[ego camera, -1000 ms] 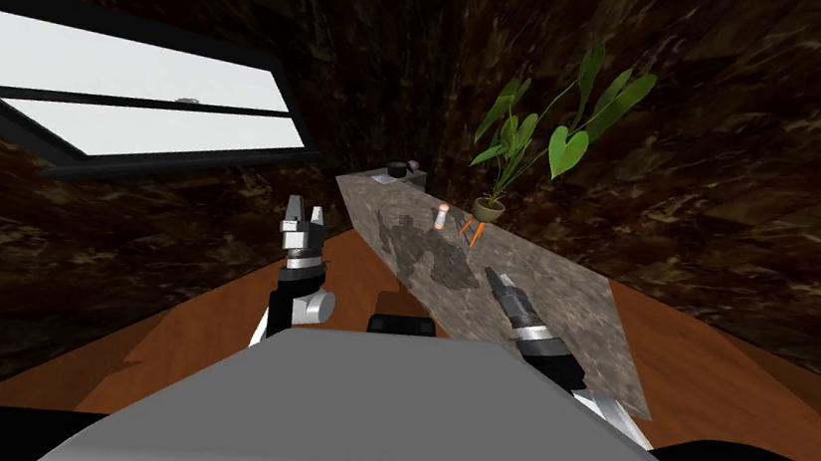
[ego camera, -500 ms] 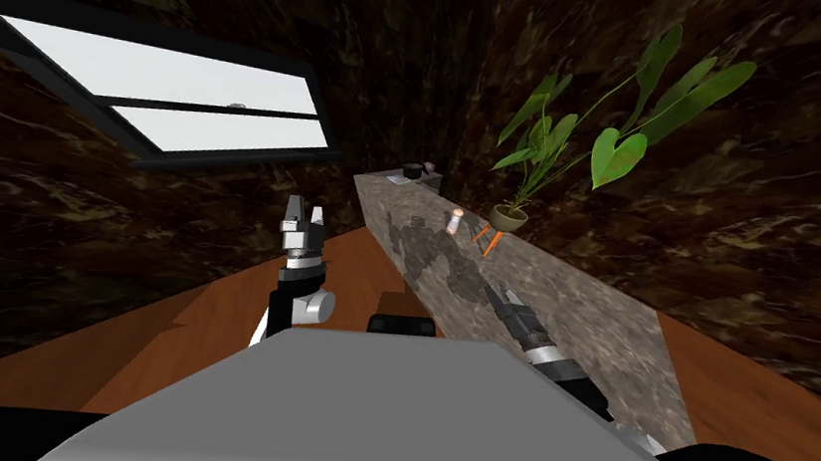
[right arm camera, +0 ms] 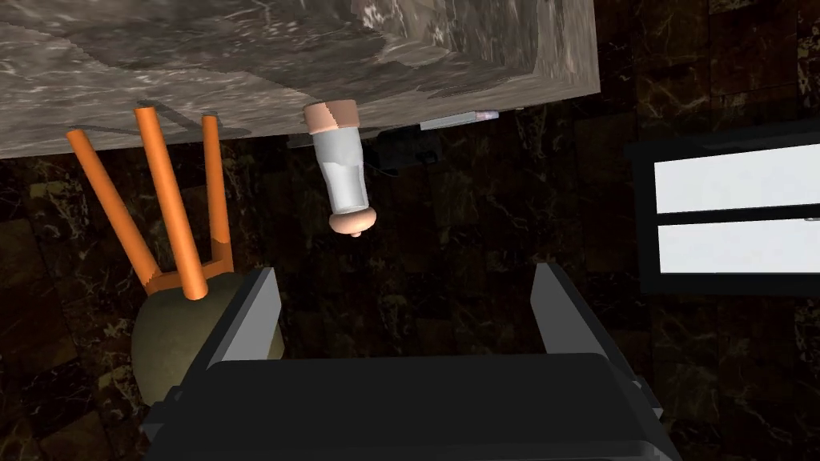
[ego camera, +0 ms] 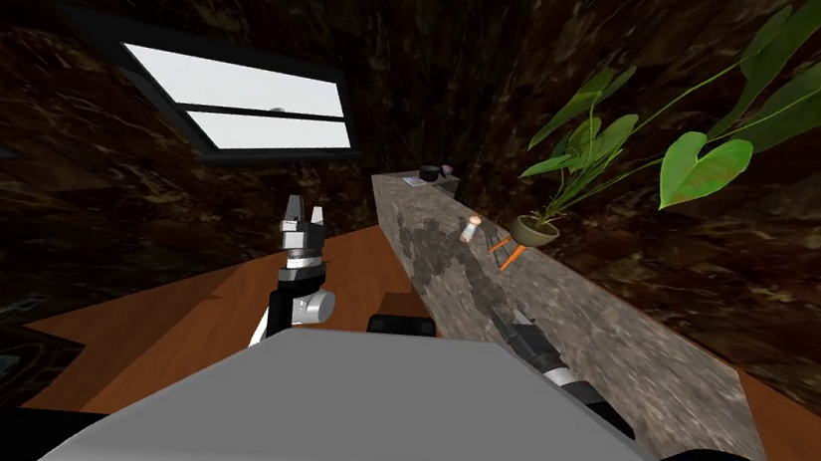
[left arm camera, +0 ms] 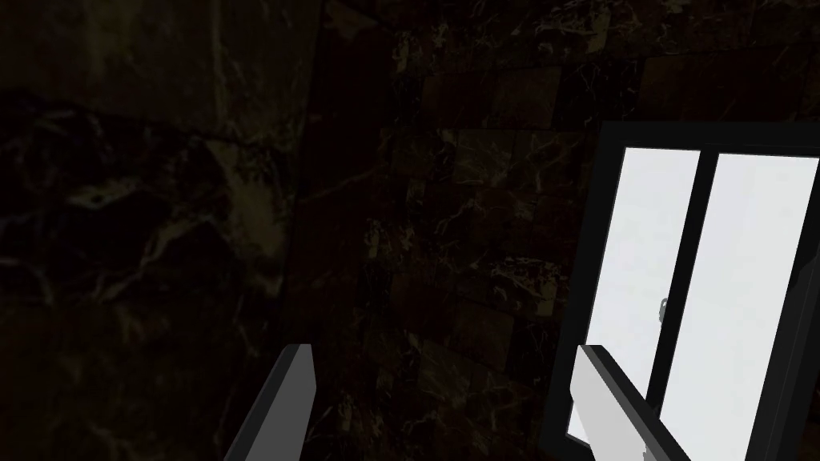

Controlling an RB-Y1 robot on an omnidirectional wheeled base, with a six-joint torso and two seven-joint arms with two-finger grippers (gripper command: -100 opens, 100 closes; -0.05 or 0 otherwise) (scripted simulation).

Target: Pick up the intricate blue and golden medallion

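Right arm extended low over surface [ego camera: 613, 347], right claw [ego camera: 521, 316] wide open, empty. Left claw [ego camera: 305, 216] upright centre-left, open, empty.

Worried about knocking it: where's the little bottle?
Head view: the bottle stands on the counter, just left of the plant pot, beyond the right end effector.

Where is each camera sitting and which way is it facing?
Head view: on the head, steeply down along the stone counter; left gripper raised, right gripper at the counter.
Left wrist view: on the left hand, facing away from the counter; open fingers show.
Right wrist view: on the right hand, facing the bottle and orange-legged plant pot; open fingers show.
Shared: head and right wrist views show bottle and plant pot.
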